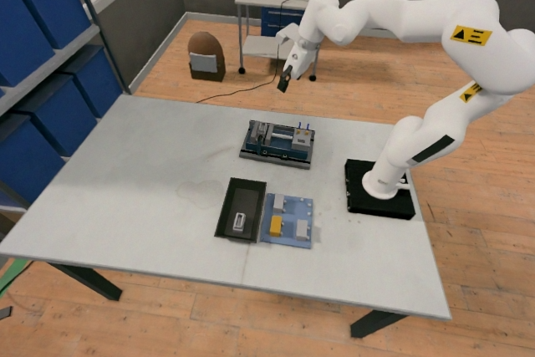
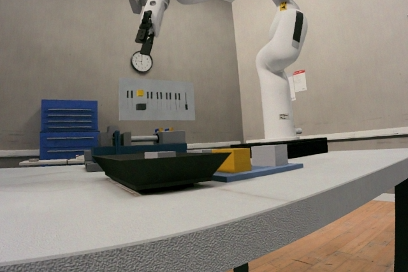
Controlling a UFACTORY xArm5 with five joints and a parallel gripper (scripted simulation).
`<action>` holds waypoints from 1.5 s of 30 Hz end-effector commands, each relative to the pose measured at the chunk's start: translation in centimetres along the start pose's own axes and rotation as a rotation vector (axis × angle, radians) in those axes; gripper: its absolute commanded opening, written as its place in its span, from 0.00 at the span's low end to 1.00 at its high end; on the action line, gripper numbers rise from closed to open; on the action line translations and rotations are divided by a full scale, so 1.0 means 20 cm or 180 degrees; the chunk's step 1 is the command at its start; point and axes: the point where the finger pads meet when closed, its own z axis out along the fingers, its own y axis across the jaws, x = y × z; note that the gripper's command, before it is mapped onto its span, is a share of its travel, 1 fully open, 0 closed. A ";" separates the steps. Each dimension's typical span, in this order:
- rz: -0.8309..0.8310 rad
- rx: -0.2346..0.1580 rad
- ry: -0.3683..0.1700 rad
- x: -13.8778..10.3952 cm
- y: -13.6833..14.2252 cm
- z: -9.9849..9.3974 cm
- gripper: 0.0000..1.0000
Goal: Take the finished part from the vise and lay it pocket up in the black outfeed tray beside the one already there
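The blue vise stands at the middle back of the table. A grey block sits between its jaws at the left end; its top is too small for me to make out a pocket. The black outfeed tray lies in front of the vise. One pocketed part lies flat in the tray's near end. My gripper is open and empty. It hangs high above the table, over and slightly behind the vise.
A blue fixture plate lies right of the tray. On it stand two plain grey blocks and a yellow block, all upright. The arm's black base is at the right.
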 end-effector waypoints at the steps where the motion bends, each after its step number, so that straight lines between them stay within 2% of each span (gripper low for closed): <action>1: 0.0000 0.0001 0.0014 0.01 0.00 -0.01 1.00; 21: 0.0095 0.0000 -0.0008 0.02 0.00 0.01 1.00; 26: 0.0777 -0.0034 -0.0167 0.08 -0.02 0.14 1.00; 28: 0.0777 -0.0034 -0.0167 0.08 -0.02 0.14 1.00; 29: 0.0991 -0.0052 -0.0216 0.10 -0.02 0.19 1.00; 30: 0.0991 -0.0052 -0.0216 0.10 -0.02 0.19 1.00; 31: 0.1223 -0.0075 -0.0268 0.12 -0.03 0.24 1.00; 34: 0.1223 -0.0075 -0.0268 0.12 -0.03 0.24 1.00; 36: 0.1721 -0.0140 -0.0375 0.15 -0.04 0.35 1.00; 38: 0.1721 -0.0140 -0.0375 0.15 -0.04 0.35 1.00; 39: 0.1977 -0.0180 -0.0428 0.17 -0.04 0.41 1.00; 41: 0.1977 -0.0180 -0.0428 0.17 -0.04 0.41 1.00; 42: 0.2229 -0.0225 -0.0478 0.18 -0.05 0.47 1.00; 43: 0.2229 -0.0225 -0.0478 0.18 -0.05 0.47 1.00; 44: 0.2473 -0.0272 -0.0524 0.19 -0.05 0.54 1.00; 45: 0.2473 -0.0272 -0.0524 0.19 -0.05 0.54 1.00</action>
